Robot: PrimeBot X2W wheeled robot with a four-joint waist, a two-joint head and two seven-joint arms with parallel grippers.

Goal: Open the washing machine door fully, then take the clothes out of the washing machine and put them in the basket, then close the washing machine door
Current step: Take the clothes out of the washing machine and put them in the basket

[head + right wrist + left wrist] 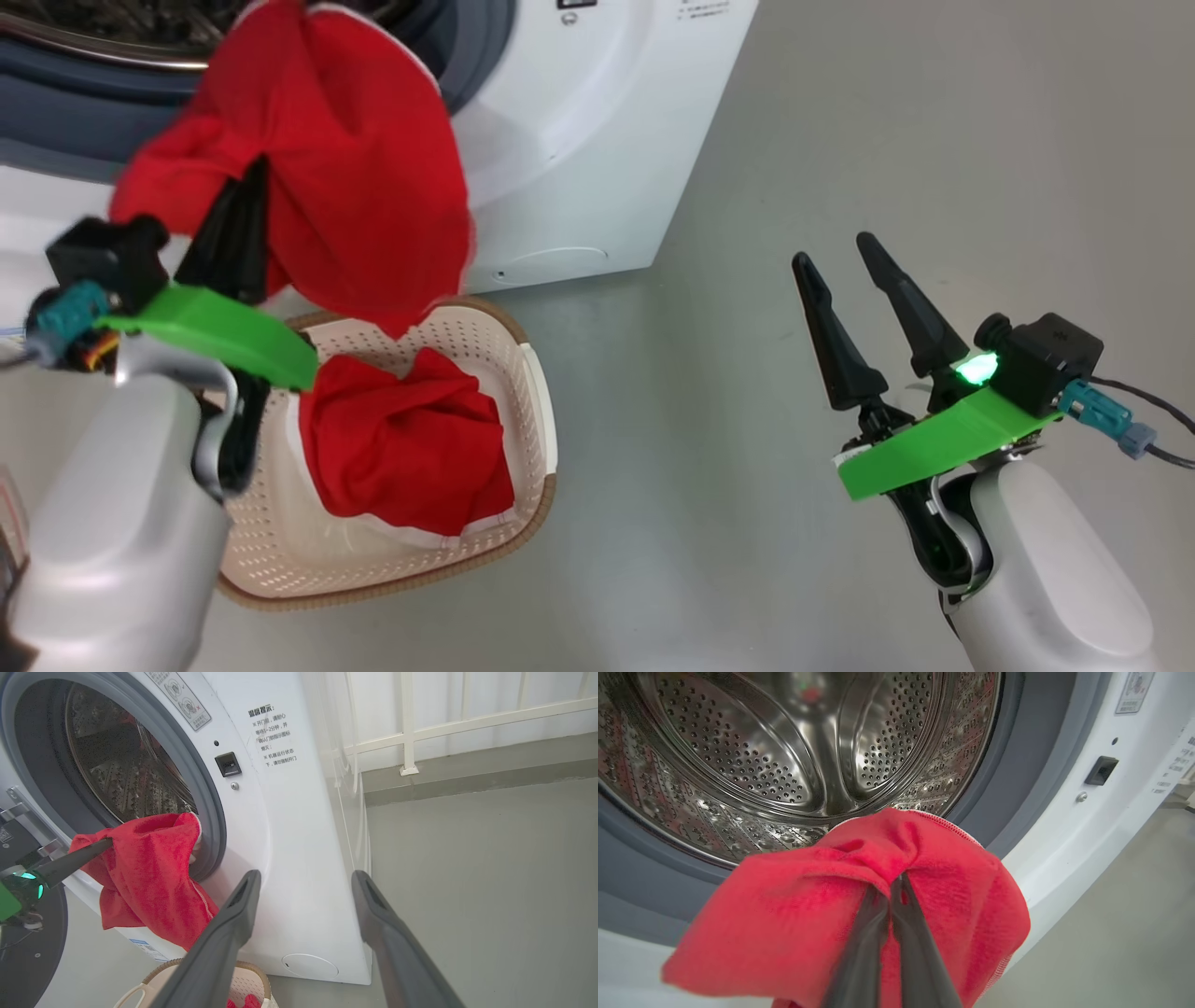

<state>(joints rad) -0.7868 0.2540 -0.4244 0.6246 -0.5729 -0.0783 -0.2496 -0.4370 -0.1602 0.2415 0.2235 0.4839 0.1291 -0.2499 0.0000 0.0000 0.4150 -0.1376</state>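
Garment of bright red soft fabric point(355, 168) is gripped at a bunched fold by the left gripper point(896, 884), whose two long dark fingers are pressed together on the cloth. The garment hangs just in front of the lower lip of the perforated steel drum point(784, 756), outside the grey rubber ring point(1031, 756), with its lowest point above the far end of the small cream perforated plastic basket with brown woven-look rim point(537, 411). A second red garment with a white band point(401, 448) lies inside the basket.

The basket stands on the grey floor point(840, 112), just in front of the big white front-loading washing machine point(579, 140). The glossy black washing machine door point(28, 952) is swung open at the left of the opening. The right gripper point(837, 254) hovers well to the right over the floor, fingers spread and holding nothing.

The step in hand is judged to be the transfer of clothes to the basket. The held garment should next be brought nearer and lowered over the basket, then let go by parting the fingers. Any cloth trailing over the rim should be checked. Door closure is not yet done.
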